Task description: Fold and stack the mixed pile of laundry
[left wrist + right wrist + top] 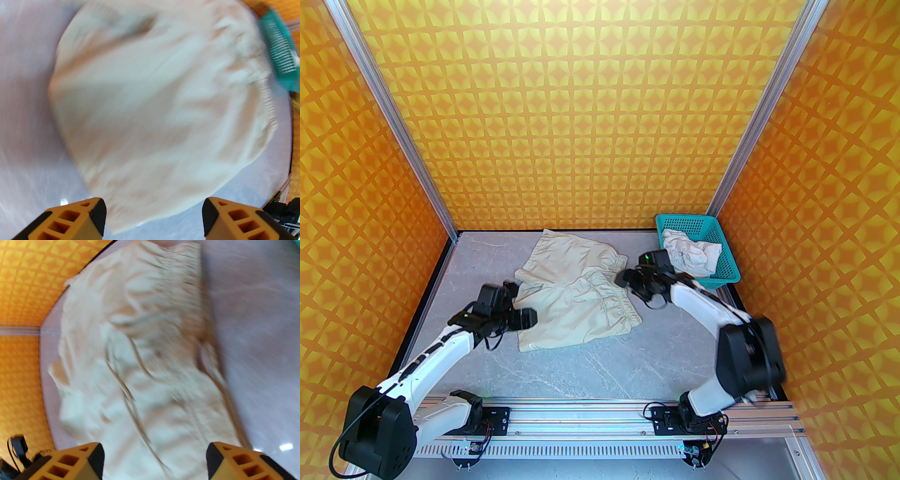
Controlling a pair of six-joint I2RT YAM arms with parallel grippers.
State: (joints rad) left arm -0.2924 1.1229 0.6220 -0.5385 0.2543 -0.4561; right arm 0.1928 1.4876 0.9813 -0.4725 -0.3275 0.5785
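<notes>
A beige-cream garment (574, 293) with a gathered elastic band lies spread on the grey table (600, 370), folded over on itself. It fills the left wrist view as a blurred beige garment (159, 112) and the right wrist view as the same beige garment (145, 371). My left gripper (525, 318) hovers at its left edge, and in its wrist view the left gripper (153, 218) stands open with nothing between the fingers. My right gripper (628, 281) sits at the elastic band's right end; the right gripper (154, 460) is open too. A white shirt (691, 253) lies crumpled in the basket.
A teal mesh basket (729, 269) stands at the back right corner, just behind my right arm, and shows as a teal basket (280, 58) in the left wrist view. Orange patterned walls (581, 117) enclose the table on three sides.
</notes>
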